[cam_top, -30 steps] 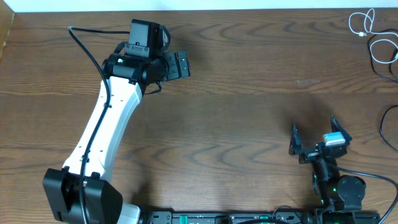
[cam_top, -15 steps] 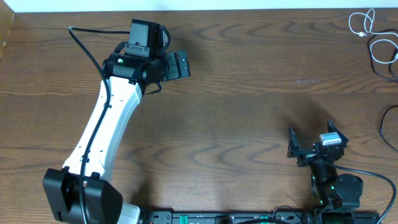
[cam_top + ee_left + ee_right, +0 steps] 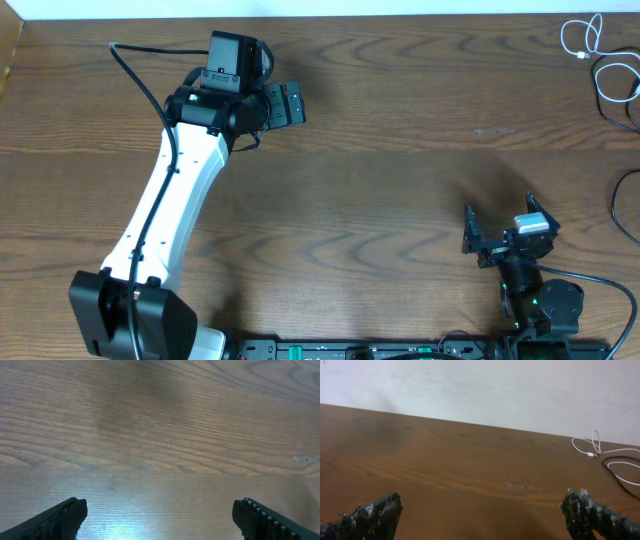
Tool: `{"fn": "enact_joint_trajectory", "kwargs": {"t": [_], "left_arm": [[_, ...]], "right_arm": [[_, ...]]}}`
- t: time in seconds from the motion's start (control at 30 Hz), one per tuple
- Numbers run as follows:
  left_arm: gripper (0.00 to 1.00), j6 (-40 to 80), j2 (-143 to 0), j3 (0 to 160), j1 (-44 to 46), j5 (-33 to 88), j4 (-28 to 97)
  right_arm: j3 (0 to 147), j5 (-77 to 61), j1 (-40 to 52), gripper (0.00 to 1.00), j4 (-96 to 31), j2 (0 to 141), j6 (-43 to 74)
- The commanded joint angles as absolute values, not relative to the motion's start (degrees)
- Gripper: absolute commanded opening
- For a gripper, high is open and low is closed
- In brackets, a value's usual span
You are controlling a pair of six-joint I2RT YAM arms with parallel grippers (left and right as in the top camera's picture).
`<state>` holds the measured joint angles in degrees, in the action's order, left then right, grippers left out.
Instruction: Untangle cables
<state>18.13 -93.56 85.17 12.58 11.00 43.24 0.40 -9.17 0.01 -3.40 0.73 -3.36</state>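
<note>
The cables lie at the far right corner of the desk [image 3: 400, 180], and neither gripper is near them. The white cable [image 3: 580, 38] is a small loop close to the far edge. The black cable [image 3: 612, 82] curls just beside it on the near side and runs along the right edge, partly out of the overhead view. Whether the two cross cannot be told at this size.

The right gripper [image 3: 500, 225] is clearly the nearer one. It sits towards the near right corner, jaws spread wide and empty, well above the wood. From its own camera the white cable [image 3: 592, 447] and black cable [image 3: 620, 467] show ahead and off to the right, well apart from the fingertips. The bundle's long axis looks roughly parallel to the right edge. The coming reach would therefore probably go forward and rightward.

The left gripper [image 3: 288, 103] is also spread wide and holds nothing. Its arm stretches to the far left part of the desk with the fingers pointing right. Its camera shows only bare wood between the fingertips [image 3: 55, 519]. The cables are well away across the desk from it.
</note>
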Motion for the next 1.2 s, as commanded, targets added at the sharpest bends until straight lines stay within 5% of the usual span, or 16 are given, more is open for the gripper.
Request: {"fn": "enact_joint_trajectory", "kwargs": {"t": [0.0, 0.57, 1.17], "left_arm": [[0.98, 17.78, -94.08, 85.49, 12.56, 7.05, 44.18], [0.98, 11.16, -84.49, 84.44, 9.80, 2.48, 49.17], [0.98, 5.54, -41.12, 31.75, -1.67, 11.55, 0.36]], "right_arm": [[0.32, -9.13, 0.43, 0.99, -3.64, 0.71, -2.63], [0.32, -9.13, 0.43, 0.99, -3.64, 0.71, -2.63], [0.32, -9.13, 0.43, 0.99, -3.64, 0.71, -2.61]]}}
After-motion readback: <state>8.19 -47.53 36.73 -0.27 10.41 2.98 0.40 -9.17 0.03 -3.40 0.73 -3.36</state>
